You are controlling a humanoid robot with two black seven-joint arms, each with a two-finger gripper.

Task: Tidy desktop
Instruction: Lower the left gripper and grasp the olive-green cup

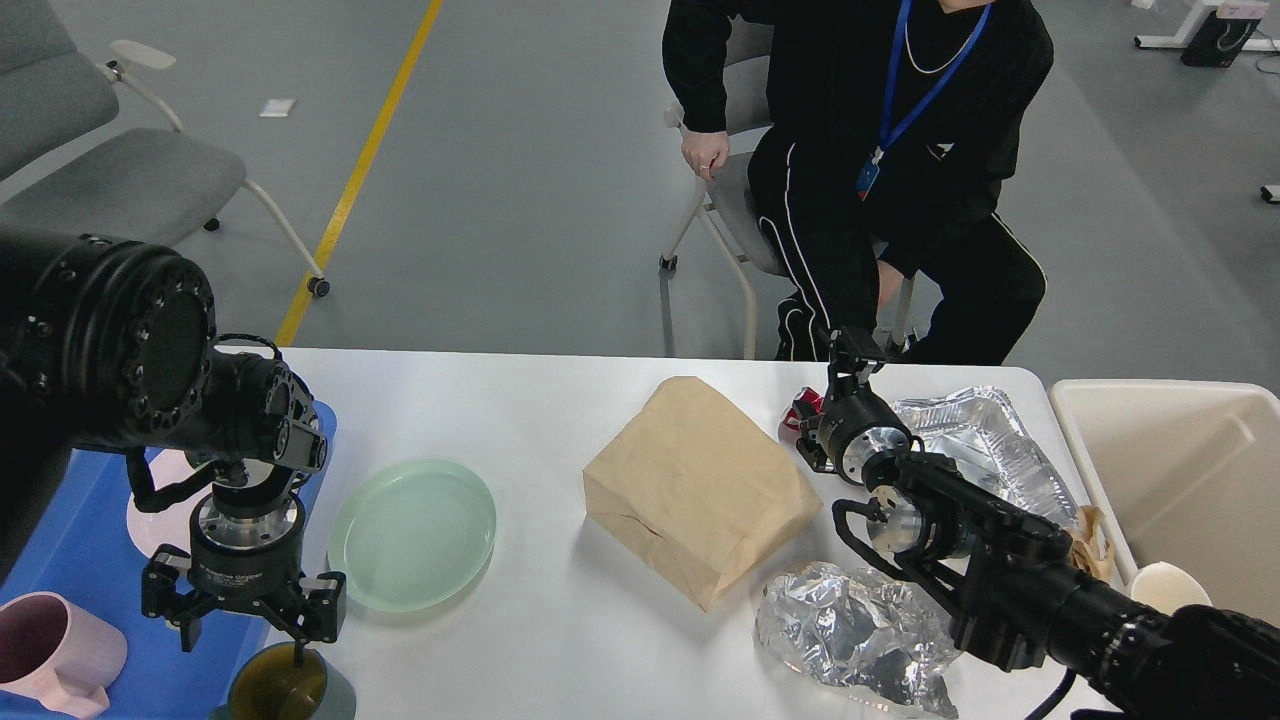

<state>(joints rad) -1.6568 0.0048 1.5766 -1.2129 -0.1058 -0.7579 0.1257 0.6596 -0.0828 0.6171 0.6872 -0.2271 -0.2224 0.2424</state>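
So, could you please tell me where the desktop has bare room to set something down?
The desktop is bare along its far edge and between the green plate and paper bag. It is crowded on the right, around the foil tray and crumpled foil.

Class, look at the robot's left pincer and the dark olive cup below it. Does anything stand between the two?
Nothing visible does. The left pincer hangs open directly above the olive cup, close over its rim, with no object between them.

Bare desktop between green plate and paper bag; foil crowds right.
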